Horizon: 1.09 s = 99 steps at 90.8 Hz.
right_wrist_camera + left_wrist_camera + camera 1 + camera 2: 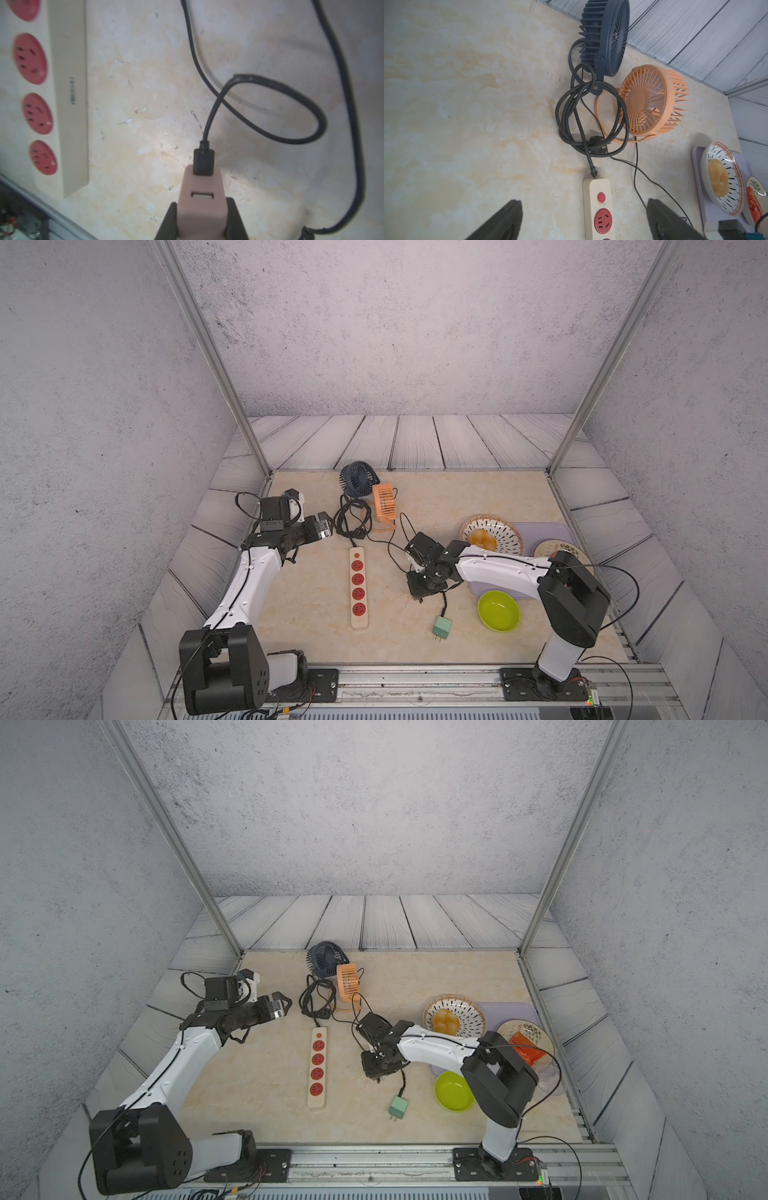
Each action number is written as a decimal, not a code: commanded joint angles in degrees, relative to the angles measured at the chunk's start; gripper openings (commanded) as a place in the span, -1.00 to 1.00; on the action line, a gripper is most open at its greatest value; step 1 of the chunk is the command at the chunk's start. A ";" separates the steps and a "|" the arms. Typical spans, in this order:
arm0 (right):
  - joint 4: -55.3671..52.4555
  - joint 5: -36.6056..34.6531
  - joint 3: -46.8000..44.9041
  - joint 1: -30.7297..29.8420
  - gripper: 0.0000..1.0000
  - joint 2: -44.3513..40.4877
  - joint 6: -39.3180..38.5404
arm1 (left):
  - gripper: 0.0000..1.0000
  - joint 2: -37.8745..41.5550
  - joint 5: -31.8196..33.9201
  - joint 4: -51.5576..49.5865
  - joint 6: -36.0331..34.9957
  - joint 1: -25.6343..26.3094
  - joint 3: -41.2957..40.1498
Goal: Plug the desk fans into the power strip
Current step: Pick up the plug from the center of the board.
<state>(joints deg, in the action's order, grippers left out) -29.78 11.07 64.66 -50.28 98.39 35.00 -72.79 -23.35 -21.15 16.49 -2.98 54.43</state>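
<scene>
I am looking into a grey-walled booth with a beige marbled surface (291,614). The power strip (359,589) is lying mid-surface, running from near the front edge toward the far edge, red sockets facing up. Its side is carrying a printed marking (72,90), too blurred to read; its red switch (601,197) is showing a power symbol. My right tool (201,202) is clenching a pinkish adapter (199,182), a thin black cable (249,75) plugged into it, with bare surface lying between it and the strip's right side. My left tool (328,526) is hanging released, jaws wide, near the strip's far end on the left-edge side. The strip's coiled cord (353,522) is crowding that end, lying over the base of the orange fan (383,501), beside the navy fan (360,480) by the far edge. A green adapter (441,627) is lying toward the front edge; a lime bowl (498,610), a patterned bowl (507,537) and a lavender tray (540,531) are filling the right edge.
</scene>
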 commanded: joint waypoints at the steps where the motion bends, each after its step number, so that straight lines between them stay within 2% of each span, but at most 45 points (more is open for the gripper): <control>1: 6.00 5.61 -1.97 1.94 -0.99 -3.46 -1.25 | 0.99 1.58 -4.95 -1.52 -2.53 -0.38 2.55; 20: 7.91 12.27 -1.81 3.63 -1.00 -5.67 -5.11 | 0.99 1.73 -11.01 -3.51 -6.49 -0.29 5.52; 31: 7.02 19.50 -0.73 5.03 -1.00 -8.09 -10.11 | 0.99 0.91 -16.08 -8.86 -12.15 0.39 10.23; 44: 8.13 32.01 -1.05 7.81 -1.00 -11.71 -15.03 | 0.99 0.12 -22.56 -14.26 -20.93 2.19 15.79; 61: 1.85 43.09 1.42 11.76 -1.00 -13.95 -22.53 | 0.99 -1.02 -36.17 -27.61 -36.02 4.33 23.96; 68: 1.40 47.41 1.43 13.09 -1.00 -14.90 -23.75 | 0.99 -1.37 -39.62 -32.78 -43.96 5.68 26.49; 83: 3.23 56.32 1.22 14.63 -1.00 -16.30 -23.82 | 0.99 -2.87 -43.76 -48.15 -61.89 10.08 33.87; 89: 3.28 57.67 1.23 14.67 -1.00 -16.66 -24.51 | 0.99 -3.64 -45.20 -53.46 -68.38 12.04 36.53; 94: 2.82 58.77 1.57 14.91 -1.00 -16.49 -24.70 | 0.99 -4.24 -44.93 -57.44 -74.47 14.23 38.67; 99: 2.36 60.39 2.15 15.13 -1.00 -16.10 -24.42 | 0.99 -4.72 -43.12 -59.58 -77.48 16.78 40.54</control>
<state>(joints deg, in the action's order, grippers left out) -26.39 64.25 64.99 -35.59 83.33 12.27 -76.40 -64.55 -68.12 -46.06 10.15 91.35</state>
